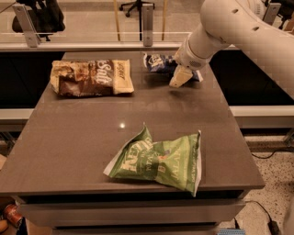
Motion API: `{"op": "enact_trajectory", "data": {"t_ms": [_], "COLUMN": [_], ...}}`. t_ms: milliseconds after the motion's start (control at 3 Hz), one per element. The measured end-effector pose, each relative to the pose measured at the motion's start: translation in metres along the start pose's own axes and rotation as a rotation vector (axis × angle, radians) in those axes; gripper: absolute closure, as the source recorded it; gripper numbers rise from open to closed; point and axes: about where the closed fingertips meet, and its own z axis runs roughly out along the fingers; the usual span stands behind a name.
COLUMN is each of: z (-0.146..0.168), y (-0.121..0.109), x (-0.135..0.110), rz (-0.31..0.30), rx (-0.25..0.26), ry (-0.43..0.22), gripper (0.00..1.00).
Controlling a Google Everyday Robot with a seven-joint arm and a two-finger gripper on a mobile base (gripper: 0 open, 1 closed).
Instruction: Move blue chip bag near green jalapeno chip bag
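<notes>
Dark grey counter (69,151) under warm light, with a pale rail (92,45) along the far edge and office-chair legs (137,5) beyond it. Toward 1 o'clock on the counter, near the far edge: blue chip bag (158,63), small, crinkled, navy with white lettering, lying flat. Toward 11 o'clock, well apart from it: brown-and-cream bag (92,77) marked Salt, also flat. Toward 5 o'clock, near the front edge: green jalapeno chip bag (158,158), crumpled, well apart from the blue one, with bare counter between. Reaching in from 2 o'clock: white arm (239,27), ending in a cream claw (179,79) angled down toward 7 o'clock. Claw tip low over the counter at the middle of the blue chip bag's near side, overlapping that bag's edge in view; touching or just short of it, cannot tell. Width of the claw's opening: cannot tell. Hold on anything: cannot tell either.
</notes>
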Motion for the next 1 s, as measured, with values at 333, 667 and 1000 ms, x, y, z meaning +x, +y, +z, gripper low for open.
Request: {"op": "enact_trajectory", "data": {"t_ms": [333, 667, 1000], "z": [0.0017, -0.0004, -0.0076], "y": [-0.0008, -0.0032, -0.009], "x": [0.0015, 0.0004, -0.002], "rz": [0.001, -0.01, -0.03], "rx": [-0.027, -0.053, -0.068], "ry": [-0.035, -0.074, -0.102], "gripper": [0.66, 0.9, 1.0]}}
